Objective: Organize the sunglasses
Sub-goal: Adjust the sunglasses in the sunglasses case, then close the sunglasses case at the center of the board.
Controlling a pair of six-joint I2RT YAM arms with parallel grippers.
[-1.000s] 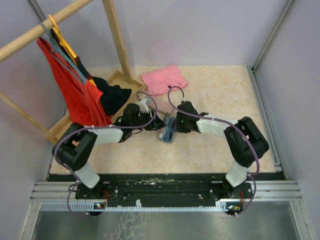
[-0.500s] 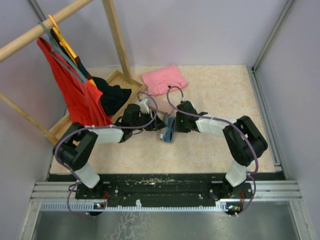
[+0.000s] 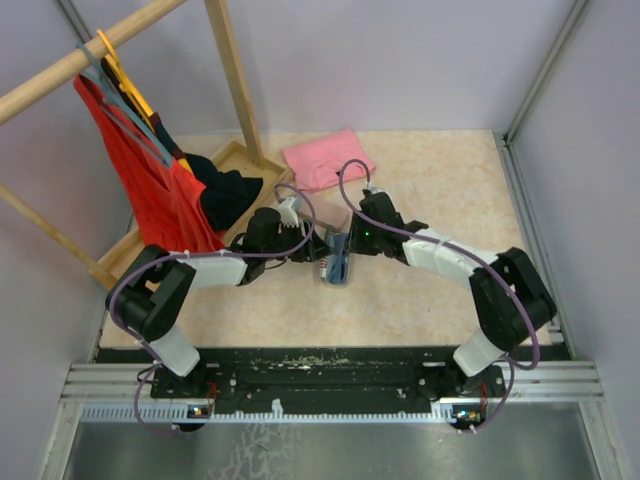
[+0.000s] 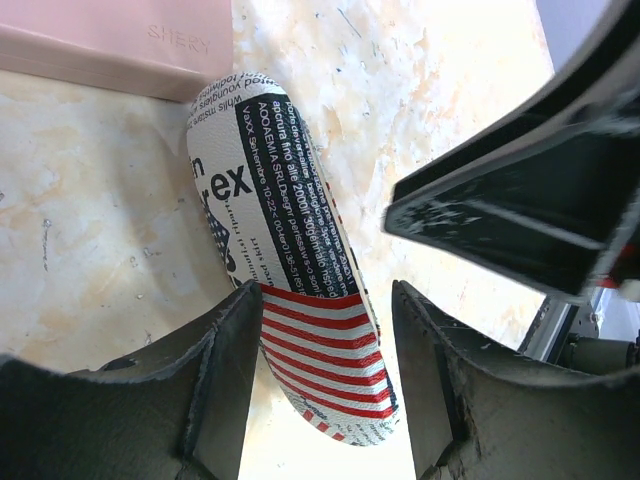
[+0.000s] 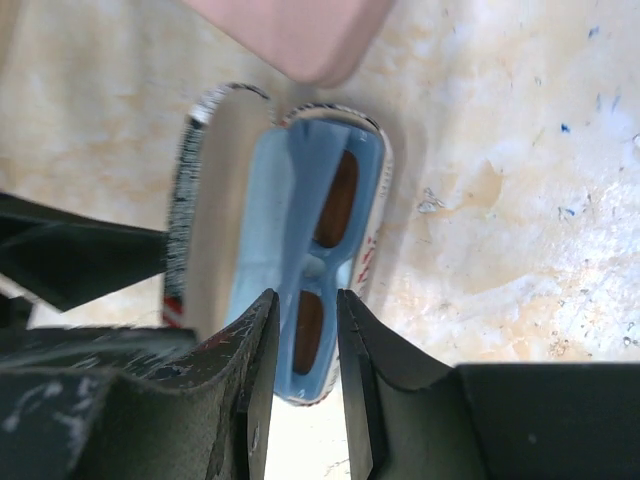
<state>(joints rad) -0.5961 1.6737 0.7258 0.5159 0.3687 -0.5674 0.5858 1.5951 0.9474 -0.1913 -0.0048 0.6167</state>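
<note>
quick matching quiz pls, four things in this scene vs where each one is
Things:
1 sunglasses
2 pink case
3 red top
4 black cloth

Places:
a hanging from the rail
b in the wooden tray
c in the open flag case
d beside the flag case's end

Pairs: 1-c, 2-d, 3-a, 4-b
</note>
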